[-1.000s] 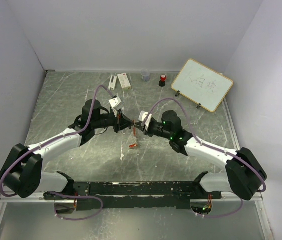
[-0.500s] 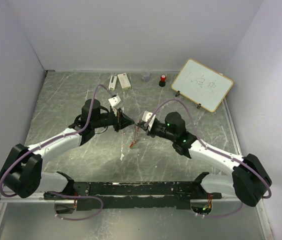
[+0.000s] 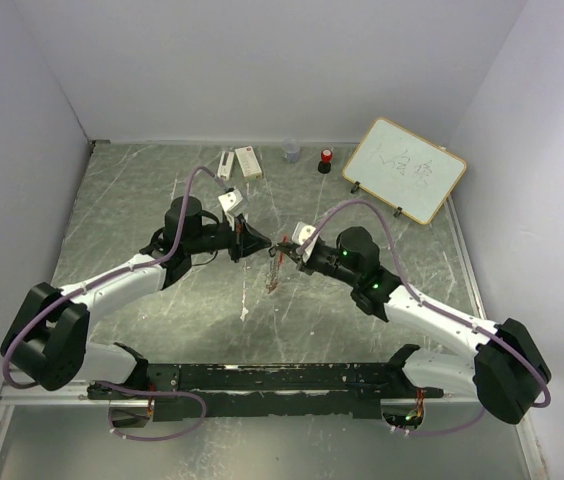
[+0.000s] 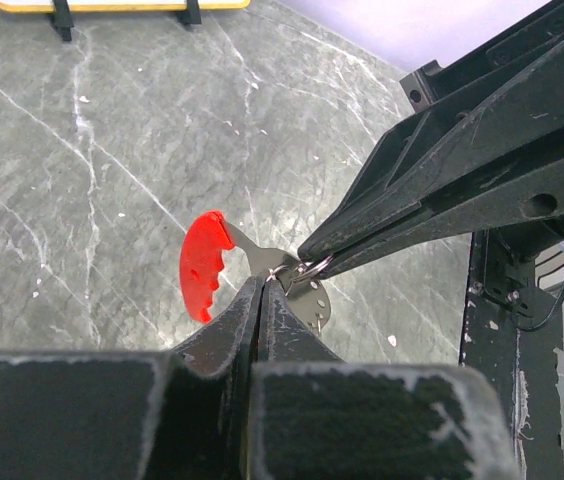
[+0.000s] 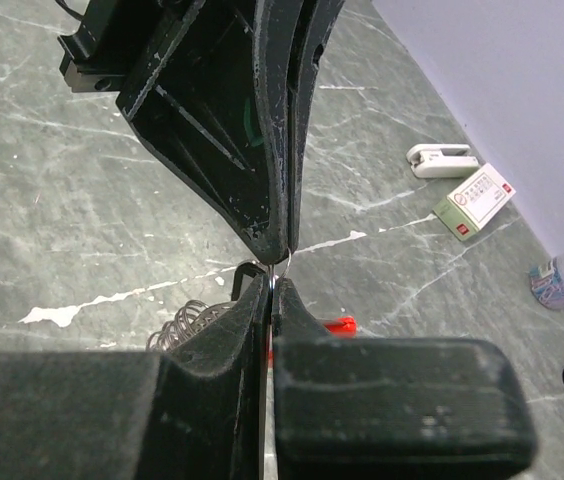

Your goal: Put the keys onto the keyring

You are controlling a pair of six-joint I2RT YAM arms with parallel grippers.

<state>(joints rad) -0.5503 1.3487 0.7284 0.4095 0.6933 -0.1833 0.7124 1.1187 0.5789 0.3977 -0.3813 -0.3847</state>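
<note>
Keyring [image 3: 272, 283] dangled right under the spot where the two arms met in the overhead view, hanging off the table [image 3: 122, 200] with its silver coil lowest. The left gripper [image 3: 260, 243] and the right gripper [image 3: 284, 248] sat nose to nose, both clenched tight; whether the tips actually touched could not be told from up there. Well beyond the right gripper, a whiteboard [image 3: 404, 170] leaned at the table's far side.

Over to the left wrist camera: the left gripper [image 4: 262, 290] was pinched closed, no gap between its fingers [image 4: 224, 330], with silver metal of the keyring nipped at the very tip. The curved red plastic piece [image 4: 202, 268], scalloped along one edge, stuck out just left of those tips, clear above the table. In from the right reached the right gripper [image 4: 304, 258], jaws pressed together on a thin wire loop [image 4: 314, 265], its tips just beside the left gripper's.

Right wrist camera: the right gripper [image 5: 270, 292] was clamped too, and the thin wire loop [image 5: 280, 262] stood straight up from its tips to the closed tips of the left gripper [image 5: 284, 245] directly above. A silver coil [image 5: 188, 324] hung just left of the fingers, and a sliver of red showed just right of them.
</note>
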